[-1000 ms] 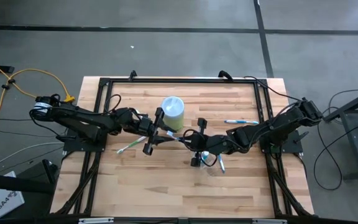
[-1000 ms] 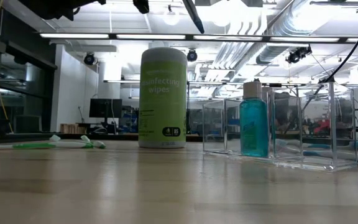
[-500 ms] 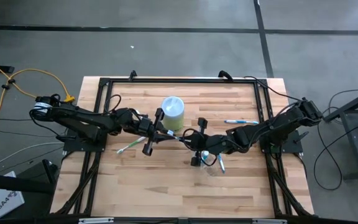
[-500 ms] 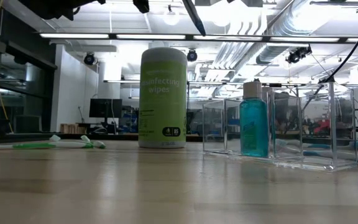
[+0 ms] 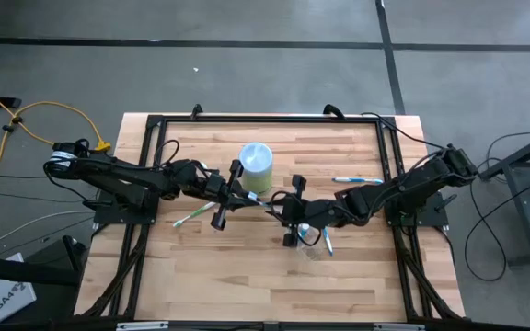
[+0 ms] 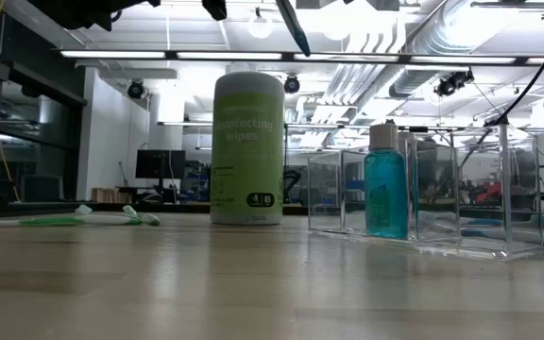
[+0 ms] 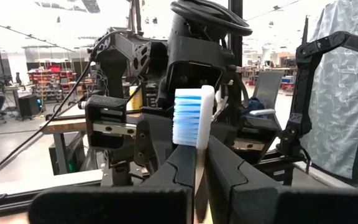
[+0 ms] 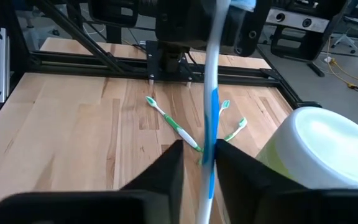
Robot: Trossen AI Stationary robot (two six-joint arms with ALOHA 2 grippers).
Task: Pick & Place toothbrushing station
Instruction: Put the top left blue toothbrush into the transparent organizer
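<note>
A blue-white toothbrush (image 5: 258, 200) hangs in the air over the table's middle, between my two grippers. My left gripper (image 5: 244, 195) is shut on its head end; the blue bristles (image 7: 190, 118) stick out past the fingers. My right gripper (image 8: 199, 155) stands open around the white-and-blue handle (image 8: 211, 106). Three green-white toothbrushes (image 8: 185, 127) lie flat on the wood near the left arm. The clear compartment container (image 6: 423, 203) stands on the table below the right arm, with a teal bottle (image 6: 386, 189) in it. My left gripper pinches the toothbrush's neck (image 7: 199, 148) just below the head, between its two fingers. The fingers come roughly level from the table's left and lie along the brush. The brush is lifted clear of the table. My right gripper's fingers (image 8: 232, 165) flank the handle; whether one still touches it, I cannot tell.
A pale green wipes canister (image 5: 256, 164) stands upright just beyond the grippers. Another blue-white toothbrush (image 5: 357, 180) lies on the far right of the wood. A black frame (image 5: 265, 118) runs around the table's far and side edges.
</note>
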